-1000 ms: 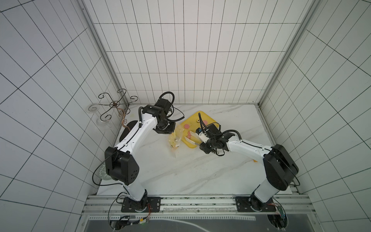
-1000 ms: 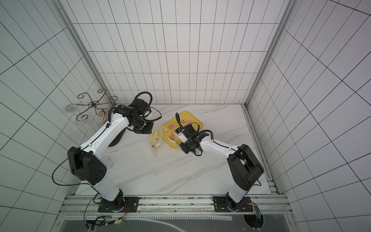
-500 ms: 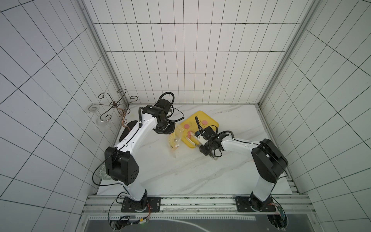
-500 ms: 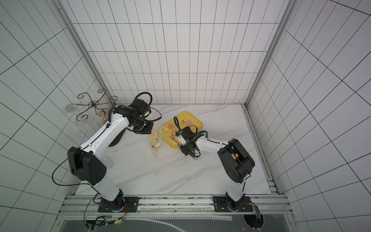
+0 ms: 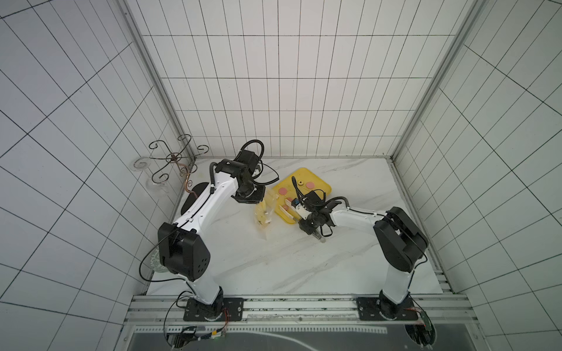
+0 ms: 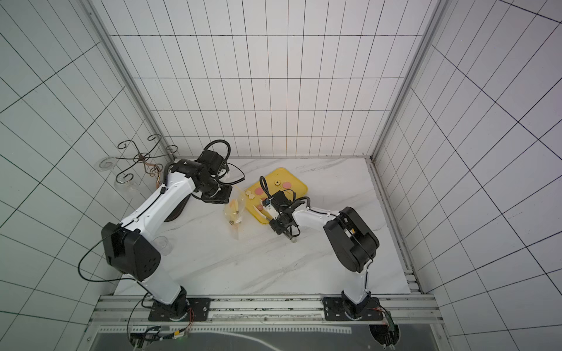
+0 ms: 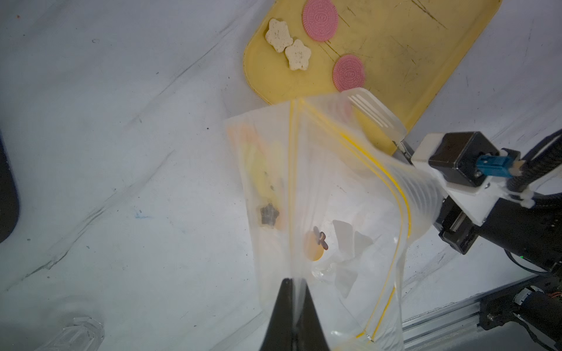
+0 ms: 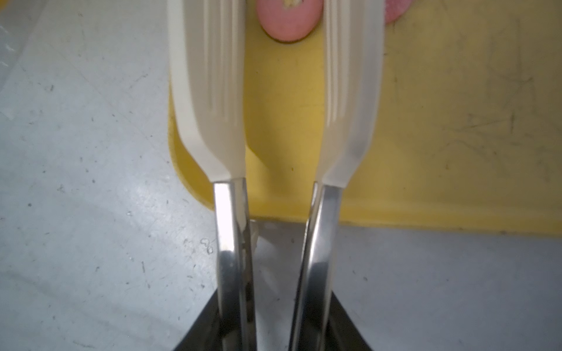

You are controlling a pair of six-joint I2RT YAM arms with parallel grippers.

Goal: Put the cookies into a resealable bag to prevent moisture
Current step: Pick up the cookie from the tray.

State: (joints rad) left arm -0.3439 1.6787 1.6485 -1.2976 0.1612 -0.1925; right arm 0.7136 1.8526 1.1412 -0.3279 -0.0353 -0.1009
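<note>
1. In both top views the left gripper (image 5: 248, 198) is clamped on the upper edge of the resealable bag (image 5: 264, 212), which hangs just beside the yellow tray (image 5: 317, 181). The right gripper (image 5: 300, 214) grasps a pair of tongs (image 5: 288, 201), whose white tips reach over the tray's near corner. With the bag this close, the carry can be short and low.

2. In the left wrist view the left gripper's fingertips (image 7: 282, 307) pinch one lip of the bag, and its mouth gapes toward the tray. A dark star and a tan round piece already lie inside. The cookies (image 7: 320, 19) left on the tray here are two pink discs and two cream stars. One tong blade shows just behind the mouth's rim. The left arm would do best to hold that opening wide and steady.

3. In the right wrist view the two blades stand apart, flanking a pink cookie (image 8: 287, 21) at the frame's edge. Contact cannot be told. The tongs should probably advance until the blades straddle the disc's middle, then squeeze gently. A flat, thin piece may skid or flip. Release should come only once it is well inside the mouth.
</note>
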